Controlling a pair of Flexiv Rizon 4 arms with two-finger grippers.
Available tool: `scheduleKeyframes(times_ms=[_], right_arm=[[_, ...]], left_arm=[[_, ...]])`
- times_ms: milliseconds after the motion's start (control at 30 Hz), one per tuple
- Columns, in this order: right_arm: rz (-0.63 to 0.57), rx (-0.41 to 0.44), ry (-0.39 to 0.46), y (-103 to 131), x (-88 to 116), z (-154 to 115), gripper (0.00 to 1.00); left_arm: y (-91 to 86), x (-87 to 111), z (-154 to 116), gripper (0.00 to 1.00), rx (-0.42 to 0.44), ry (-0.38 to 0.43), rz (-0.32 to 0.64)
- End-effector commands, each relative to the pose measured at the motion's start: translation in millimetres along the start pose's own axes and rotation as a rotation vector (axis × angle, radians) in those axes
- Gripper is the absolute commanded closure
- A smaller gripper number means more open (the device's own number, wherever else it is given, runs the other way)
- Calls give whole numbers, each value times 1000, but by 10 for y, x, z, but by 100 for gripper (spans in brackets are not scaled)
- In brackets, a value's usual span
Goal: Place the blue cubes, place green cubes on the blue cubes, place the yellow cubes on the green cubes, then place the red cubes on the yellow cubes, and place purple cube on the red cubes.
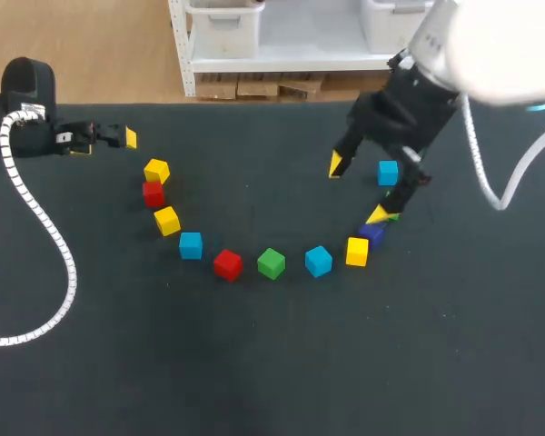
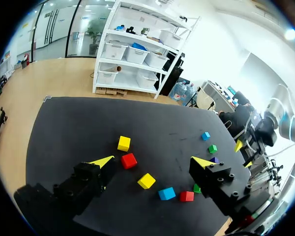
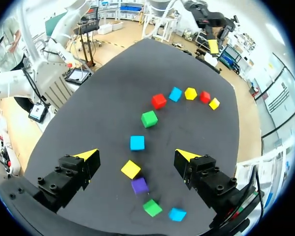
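Cubes lie in an arc on the black table (image 1: pixel 272 363): yellow (image 1: pixel 156 170), red (image 1: pixel 153 193), yellow (image 1: pixel 166 221), blue (image 1: pixel 191 245), red (image 1: pixel 227 264), green (image 1: pixel 271 263), blue (image 1: pixel 318 261), yellow (image 1: pixel 357 251), purple (image 1: pixel 372 232) and blue (image 1: pixel 388 172). A second green cube (image 3: pixel 152 207) is mostly hidden under my right arm in the head view. My right gripper (image 1: pixel 357 189) hangs open above the arc's right end, over a blue cube (image 3: pixel 137 142) and a yellow cube (image 3: pixel 131 169). My left gripper (image 1: pixel 118 138) is open and empty at the far left, apart from the cubes.
The arc's inside and the table's near half hold nothing else. In the left wrist view the left gripper (image 2: pixel 152 162) looks down on the arc's left end, with the red cube (image 2: pixel 129 160) and yellow cube (image 2: pixel 146 180) nearest.
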State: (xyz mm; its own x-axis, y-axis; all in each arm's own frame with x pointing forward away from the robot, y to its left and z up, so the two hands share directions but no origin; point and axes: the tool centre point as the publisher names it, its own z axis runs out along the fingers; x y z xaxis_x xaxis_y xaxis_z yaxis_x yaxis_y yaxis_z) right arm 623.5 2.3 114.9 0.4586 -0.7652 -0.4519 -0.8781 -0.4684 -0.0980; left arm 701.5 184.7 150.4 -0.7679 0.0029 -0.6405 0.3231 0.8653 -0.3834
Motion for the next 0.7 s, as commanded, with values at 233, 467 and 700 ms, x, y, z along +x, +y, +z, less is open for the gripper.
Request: scheduleKeyframes(times_ms=[233,467,700], right_arm=[[-45,-19,16,54,5,399,0],[-60,-51,25,-6,82,623,0],[-54,-80,16,-63,119,818,0]], left_arm=[[3,2,-1,0,0,0,0],[3,2,-1,0,0,0,0],[3,2,-1,0,0,0,0]])
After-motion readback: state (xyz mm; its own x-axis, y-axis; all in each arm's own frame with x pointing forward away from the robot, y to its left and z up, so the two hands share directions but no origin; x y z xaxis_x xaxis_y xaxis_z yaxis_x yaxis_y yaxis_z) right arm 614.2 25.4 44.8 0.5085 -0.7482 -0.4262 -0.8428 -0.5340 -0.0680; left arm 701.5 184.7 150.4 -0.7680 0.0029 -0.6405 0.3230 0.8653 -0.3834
